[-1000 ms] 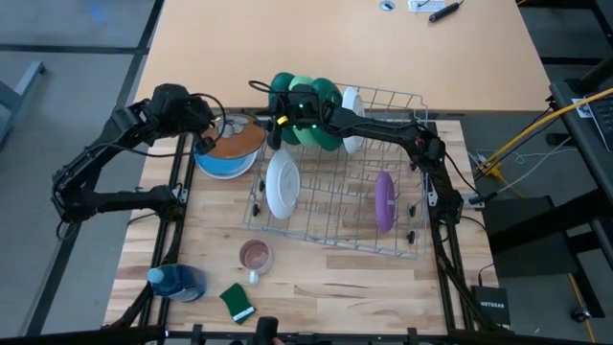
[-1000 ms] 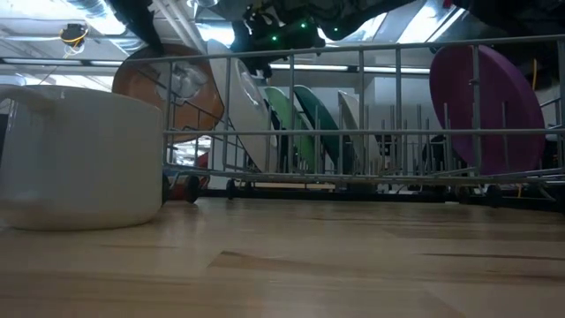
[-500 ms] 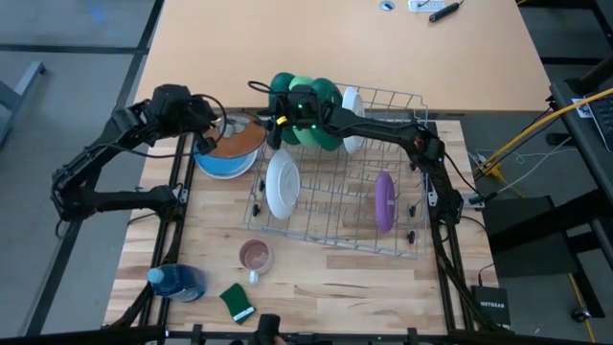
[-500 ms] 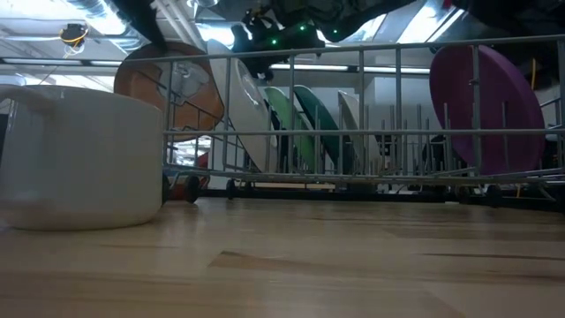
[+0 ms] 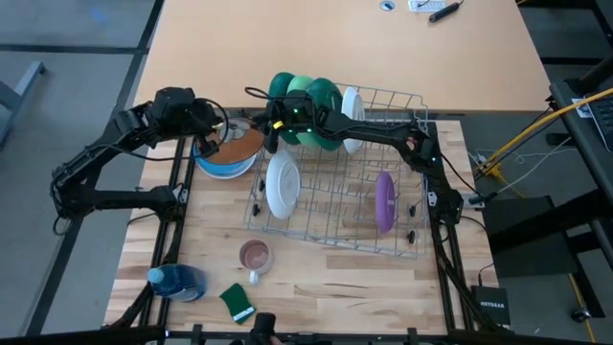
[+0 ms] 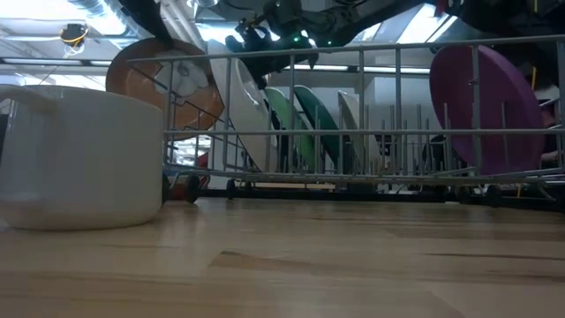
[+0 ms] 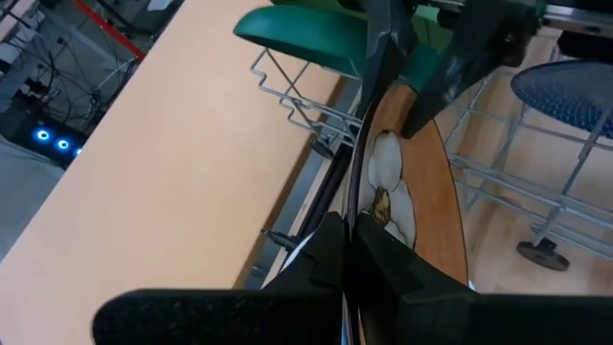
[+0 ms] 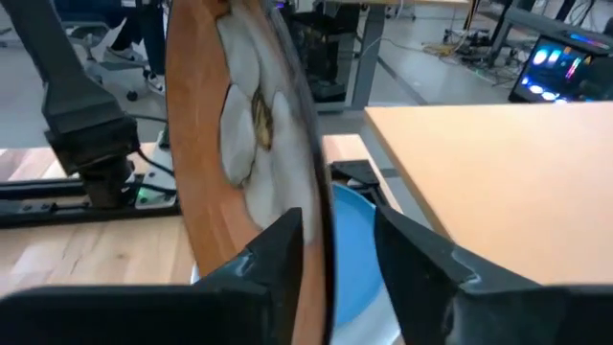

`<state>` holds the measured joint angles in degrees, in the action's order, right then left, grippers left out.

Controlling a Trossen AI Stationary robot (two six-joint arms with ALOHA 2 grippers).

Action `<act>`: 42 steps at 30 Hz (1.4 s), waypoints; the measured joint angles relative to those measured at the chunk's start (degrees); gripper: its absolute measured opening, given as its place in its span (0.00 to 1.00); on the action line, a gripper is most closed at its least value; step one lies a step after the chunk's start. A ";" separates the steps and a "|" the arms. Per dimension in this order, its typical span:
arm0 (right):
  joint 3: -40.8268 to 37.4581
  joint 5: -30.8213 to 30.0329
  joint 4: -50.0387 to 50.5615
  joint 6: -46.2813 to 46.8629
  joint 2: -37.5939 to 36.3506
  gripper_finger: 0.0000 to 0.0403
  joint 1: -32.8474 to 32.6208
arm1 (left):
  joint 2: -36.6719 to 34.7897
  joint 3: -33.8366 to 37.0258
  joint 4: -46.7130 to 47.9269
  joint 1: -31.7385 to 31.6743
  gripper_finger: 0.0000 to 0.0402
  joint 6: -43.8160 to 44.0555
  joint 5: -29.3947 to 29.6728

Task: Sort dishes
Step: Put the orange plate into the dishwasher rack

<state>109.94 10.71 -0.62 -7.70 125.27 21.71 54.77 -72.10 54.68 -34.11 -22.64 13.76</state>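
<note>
a robotics lab: cables (image 5: 522, 144), desks (image 8: 498, 182), blinking electronics (image 8: 554, 67) around the rig

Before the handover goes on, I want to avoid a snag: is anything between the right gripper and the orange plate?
Nothing visible. The right gripper already straddles the orange plate's rim, which the left gripper holds clamped.

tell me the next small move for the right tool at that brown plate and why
Probably close the right tool onto the brown plate. Its fingers already straddle the plate's rim with a gap on either side, while the left tool is clamped on the opposite edge, holding the plate upright beside the rack. Gripping first looks needed before the left lets go.
</note>
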 joint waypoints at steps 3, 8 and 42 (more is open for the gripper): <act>0.01 0.27 -0.35 -0.37 0.20 0.24 0.00 | 0.08 0.10 0.41 0.13 0.00 0.11 -0.02; -0.11 1.20 -2.28 -0.40 0.32 0.05 0.06 | 0.12 0.15 -0.03 0.66 0.00 -0.34 0.44; 3.00 -2.86 -3.43 -1.57 0.13 0.04 0.09 | -1.99 0.17 -12.60 1.16 0.39 -4.83 7.98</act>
<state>112.94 7.84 -4.05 -9.28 125.40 21.80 52.78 -71.92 42.08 -32.95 -27.47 21.74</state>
